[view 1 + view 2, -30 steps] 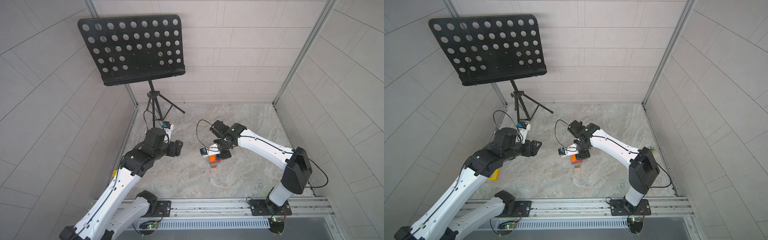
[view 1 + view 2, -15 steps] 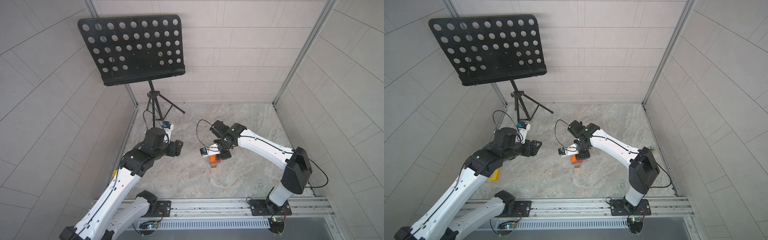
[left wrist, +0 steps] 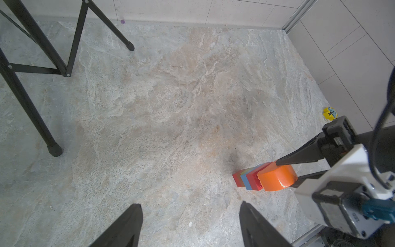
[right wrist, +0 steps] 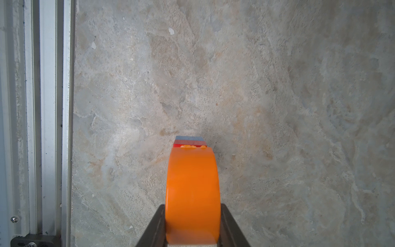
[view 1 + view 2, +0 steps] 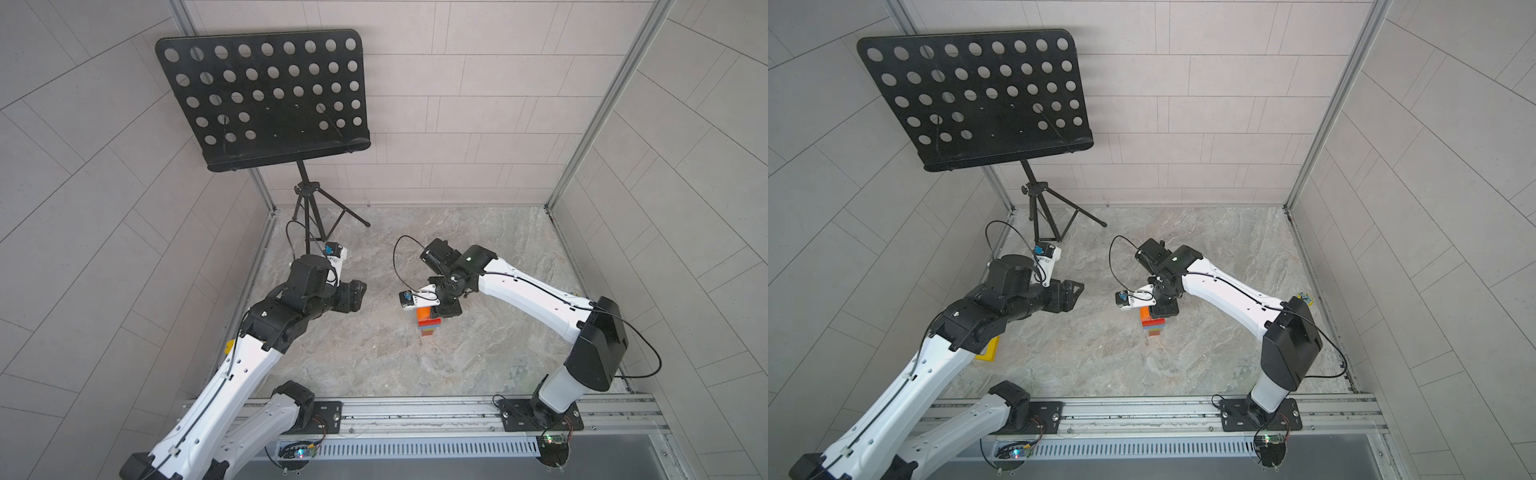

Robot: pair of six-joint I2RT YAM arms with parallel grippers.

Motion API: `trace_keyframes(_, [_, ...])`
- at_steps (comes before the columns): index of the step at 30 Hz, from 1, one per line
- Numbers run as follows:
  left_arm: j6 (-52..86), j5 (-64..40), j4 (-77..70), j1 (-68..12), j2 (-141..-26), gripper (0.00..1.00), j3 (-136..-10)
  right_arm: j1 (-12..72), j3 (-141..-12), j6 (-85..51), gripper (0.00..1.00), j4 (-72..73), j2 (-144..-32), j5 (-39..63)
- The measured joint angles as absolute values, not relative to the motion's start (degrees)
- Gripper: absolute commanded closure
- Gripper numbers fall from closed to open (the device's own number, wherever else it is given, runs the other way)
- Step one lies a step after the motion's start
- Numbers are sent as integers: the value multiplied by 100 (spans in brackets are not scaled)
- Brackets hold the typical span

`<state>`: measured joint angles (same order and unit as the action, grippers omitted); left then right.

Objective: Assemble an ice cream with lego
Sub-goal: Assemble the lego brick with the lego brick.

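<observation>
The ice cream [image 5: 428, 325] [image 5: 1152, 323] stands as a brick stack on the stone floor near the middle. In the left wrist view its red and blue lego bricks [image 3: 248, 179] lie below the orange half-round dome [image 3: 275, 178]. My right gripper [image 5: 432, 311] [image 5: 1154, 309] [image 4: 192, 206] is shut on the dome [image 4: 192, 192], one finger on each flat side. No gap shows between the dome and the red brick [image 4: 177, 145]. My left gripper [image 5: 359, 293] [image 5: 1077, 291] [image 3: 190, 206] hangs open and empty, well left of the stack. The narrow stem is mostly hidden.
A black music stand [image 5: 266, 95] rises at the back left, its tripod legs [image 3: 53, 147] on the floor. A yellow frame [image 5: 988, 351] lies under my left arm. A small yellow object [image 3: 329, 113] sits by the right wall. A metal rail [image 5: 415, 409] runs along the front.
</observation>
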<state>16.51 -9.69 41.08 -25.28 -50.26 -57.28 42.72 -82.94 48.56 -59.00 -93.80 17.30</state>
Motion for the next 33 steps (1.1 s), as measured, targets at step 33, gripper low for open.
trace_keyframes(33, [1651, -1155, 4053, -2412, -5085, 22, -5717, 4272, -8346, 4775, 100, -6012, -9688, 1673])
